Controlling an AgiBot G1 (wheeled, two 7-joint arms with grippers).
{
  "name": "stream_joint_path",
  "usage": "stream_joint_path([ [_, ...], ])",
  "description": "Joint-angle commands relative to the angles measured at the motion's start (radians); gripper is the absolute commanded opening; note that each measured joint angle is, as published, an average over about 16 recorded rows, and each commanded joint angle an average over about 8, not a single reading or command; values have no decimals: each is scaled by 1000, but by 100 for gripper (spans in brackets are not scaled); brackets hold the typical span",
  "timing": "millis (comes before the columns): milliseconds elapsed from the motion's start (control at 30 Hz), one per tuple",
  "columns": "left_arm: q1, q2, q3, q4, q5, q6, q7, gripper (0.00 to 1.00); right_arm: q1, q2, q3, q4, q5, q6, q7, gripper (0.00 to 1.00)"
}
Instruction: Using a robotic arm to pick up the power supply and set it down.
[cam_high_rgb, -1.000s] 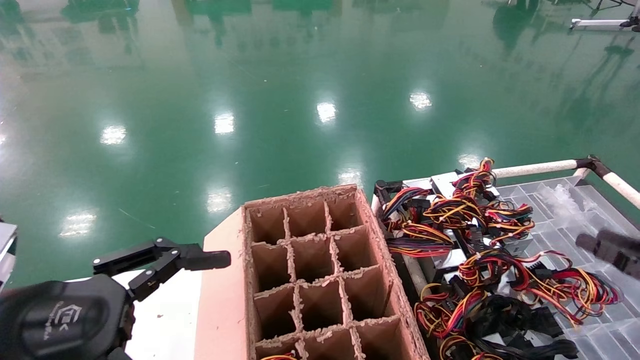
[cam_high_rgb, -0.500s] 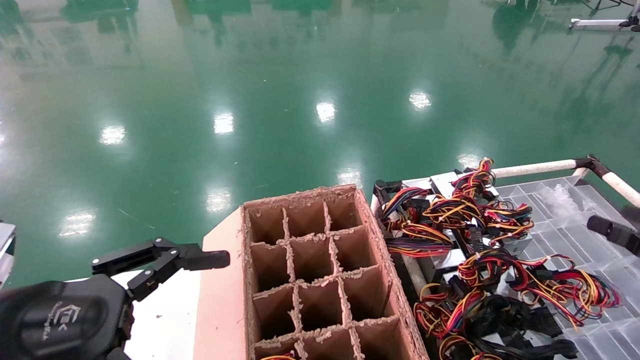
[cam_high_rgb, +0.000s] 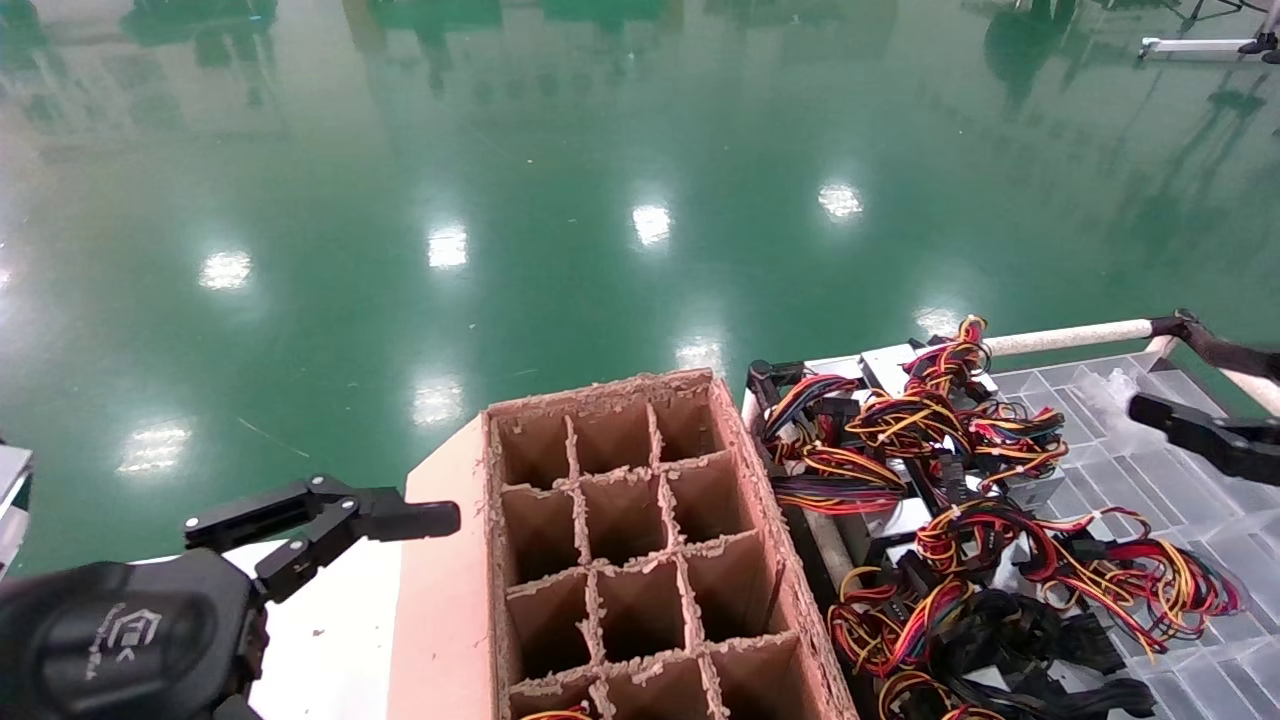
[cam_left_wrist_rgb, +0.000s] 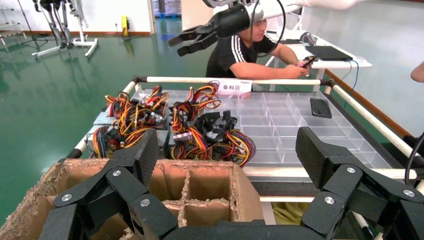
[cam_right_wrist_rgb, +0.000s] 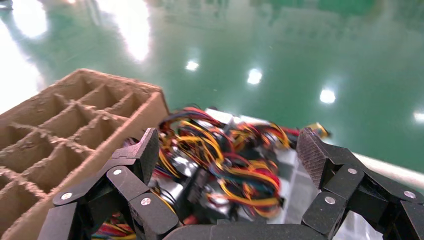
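Several grey power supplies (cam_high_rgb: 897, 520) lie in a heap on the right, under tangled red, yellow, orange and black wires (cam_high_rgb: 930, 420). They also show in the left wrist view (cam_left_wrist_rgb: 102, 118) and, blurred, in the right wrist view (cam_right_wrist_rgb: 172, 167). My right gripper (cam_high_rgb: 1165, 370) hangs open in the air over the tray's far right part, to the right of the heap and touching nothing; empty tray compartments lie below its spread fingers (cam_right_wrist_rgb: 229, 150). The left gripper (cam_high_rgb: 325, 520) is parked open at the near left, beside the cardboard box, its fingers (cam_left_wrist_rgb: 229, 150) empty.
A brown cardboard box with grid dividers (cam_high_rgb: 640, 540) stands between the arms, its pinkish side flap folded out to the left. The supplies rest on a clear divided tray (cam_high_rgb: 1150, 470) framed by a white rail (cam_high_rgb: 1070, 337). A person (cam_left_wrist_rgb: 240, 50) sits beyond the tray. Green floor lies ahead.
My right gripper has risen from the right edge and swung inward over the tray's far right corner, with both fingers now showing. The left arm and the supplies have not moved.
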Motion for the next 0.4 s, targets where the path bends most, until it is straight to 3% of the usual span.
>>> stream_joint_path([
  [33,0,0,0,0,0,0,0,100,-29,-4,-2,64,28,3,19,100],
  [400,0,0,0,0,0,0,0,100,-165,-25,-13,365,158,16,110,100],
])
